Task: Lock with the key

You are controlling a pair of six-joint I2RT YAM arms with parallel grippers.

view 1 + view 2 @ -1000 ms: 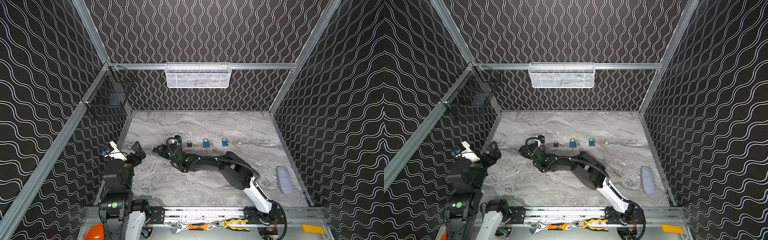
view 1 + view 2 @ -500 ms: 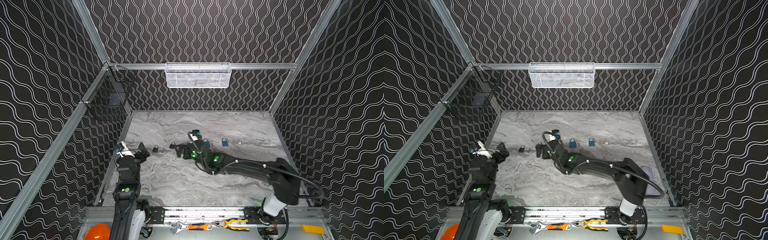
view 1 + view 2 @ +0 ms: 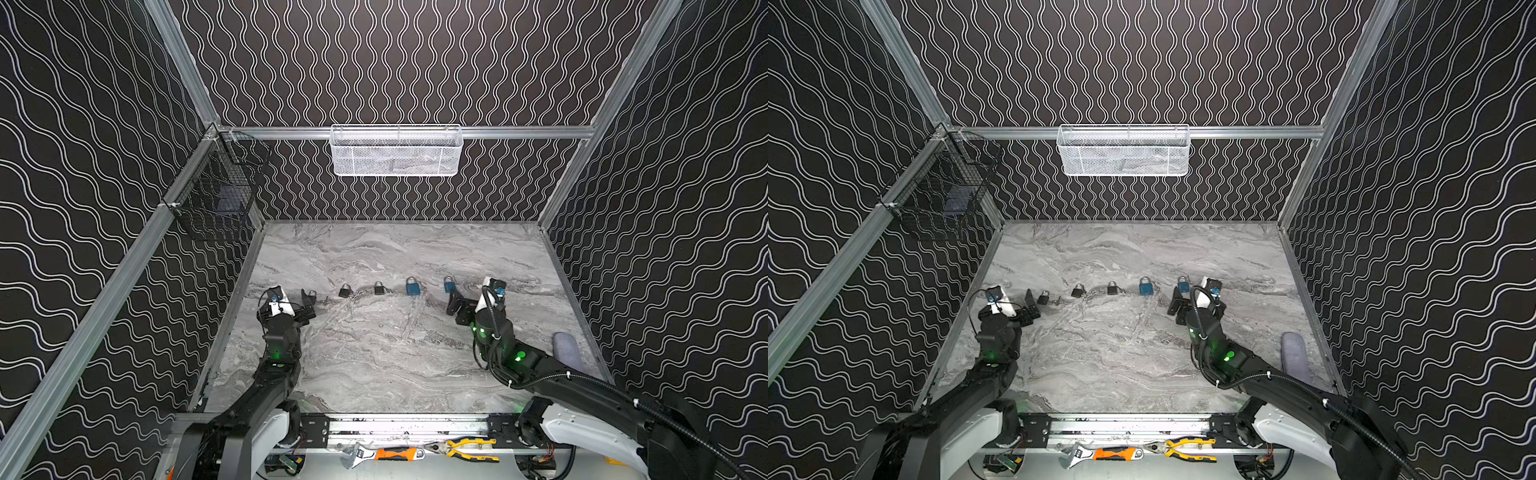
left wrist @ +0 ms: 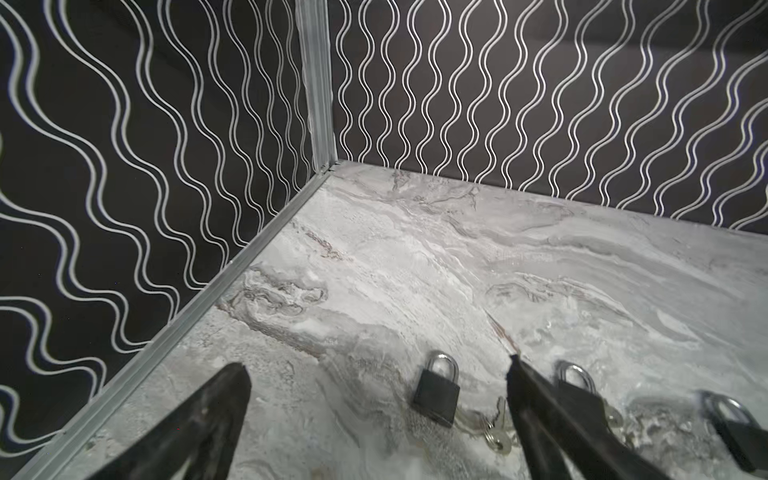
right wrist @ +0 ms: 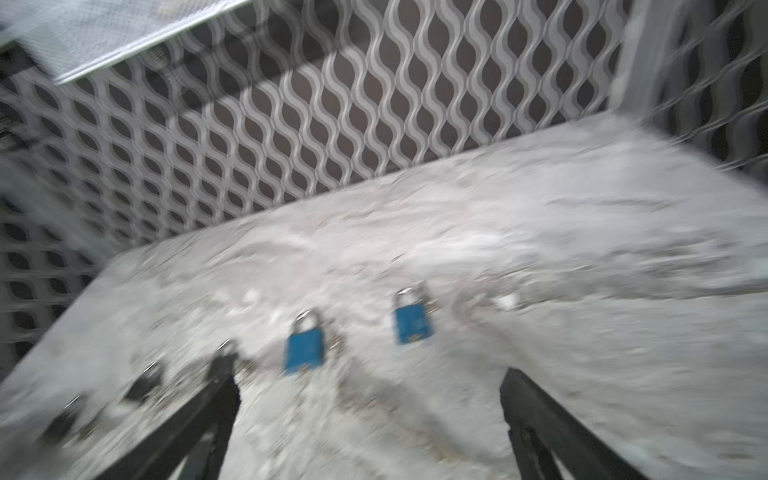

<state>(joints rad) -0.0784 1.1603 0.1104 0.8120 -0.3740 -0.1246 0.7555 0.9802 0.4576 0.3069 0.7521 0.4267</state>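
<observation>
Landmark was the square blue metal padlock point(image 3: 412, 287) with a silver shackle, lying flat on the grey marble-pattern tabletop point(image 3: 374, 365). A second blue padlock point(image 3: 449, 285) lay just right of it, and three small black padlocks point(image 3: 345, 290) ran in a row to its left.

Your left gripper point(image 4: 376, 365) hung at the far-left end of that row, well apart from the landmark, spread wide with nothing in it. In the left wrist view the end black padlock point(image 4: 437, 390) sat between its fingers, touching neither. A ring of silver keys point(image 4: 495, 434) lay flat just beside its base; whether one sat in the keyway, I couldn't tell.

Your right gripper point(image 5: 366, 370) hovered right of the landmark, near the second blue padlock, also wide and empty. Its wrist view was blurred.

Which lock you meant wasn't clear; the end black one looked likeliest.

Handling guess: the lock was solid metal, dense for its size, rigid and smooth-sided, so it would skid on the marble if nudged. Pinch the body across its flat faces and keep the keyway end clear. The keys looked thin, light and hard to get under. Take one by the wide head, not the blade, and expect the ring to drag the rest.
</observation>
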